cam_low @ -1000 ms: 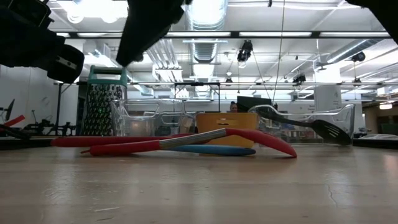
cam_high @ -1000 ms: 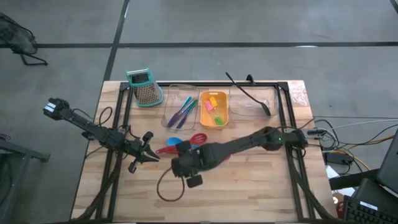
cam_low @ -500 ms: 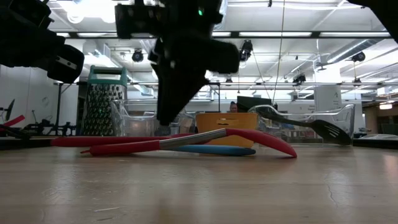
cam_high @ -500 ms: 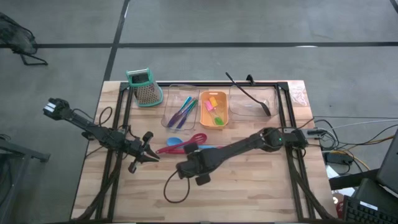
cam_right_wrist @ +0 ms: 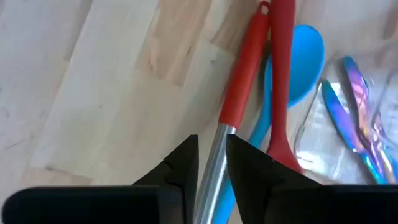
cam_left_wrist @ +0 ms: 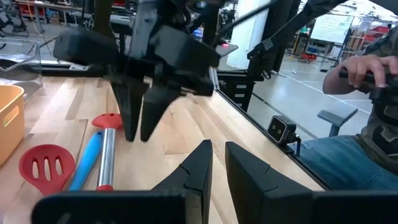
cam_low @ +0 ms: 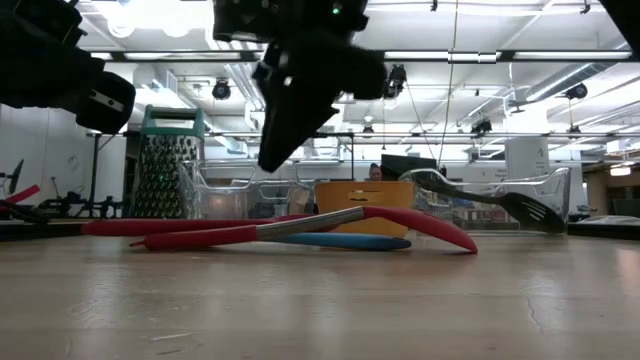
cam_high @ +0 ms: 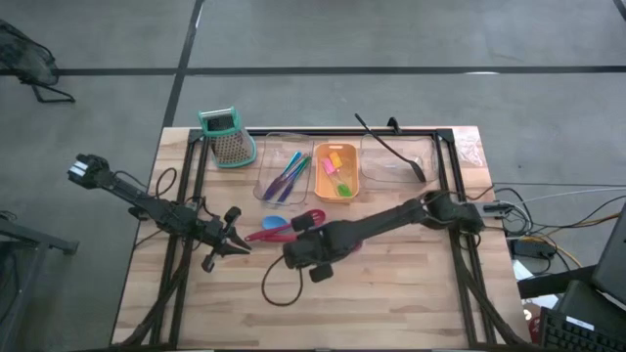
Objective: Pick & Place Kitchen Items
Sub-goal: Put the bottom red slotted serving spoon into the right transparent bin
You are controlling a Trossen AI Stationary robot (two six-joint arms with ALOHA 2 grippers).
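Note:
A red-handled utensil with a silver shaft [cam_right_wrist: 214, 158], a red slotted spatula [cam_high: 311, 217] and a blue spoon [cam_high: 277, 224] lie crossed on the table's middle. My right gripper [cam_high: 295, 249] hangs slanting down just above the silver shaft [cam_low: 310, 222]. Its fingers stand a narrow gap apart and touch nothing [cam_low: 272, 160]. My left gripper [cam_high: 240, 246] waits level to the left of the utensils, narrowly open and empty. A long black spoon [cam_high: 391, 149] leans on the far right clear tray. Coloured sticks [cam_high: 286, 174] lie in the left clear tray, small pieces in the orange tray [cam_high: 335, 172].
A teal-topped metal grater [cam_high: 227, 137] stands at the far left corner. The three trays line the far edge. A loose cable loop [cam_high: 279, 288] hangs from my right gripper. In the left wrist view, a person [cam_left_wrist: 367, 93] sits beyond the table.
My right gripper has come down from above and a little toward the far edge, and now stands over the crossed red and blue utensils. The utensils have not moved.

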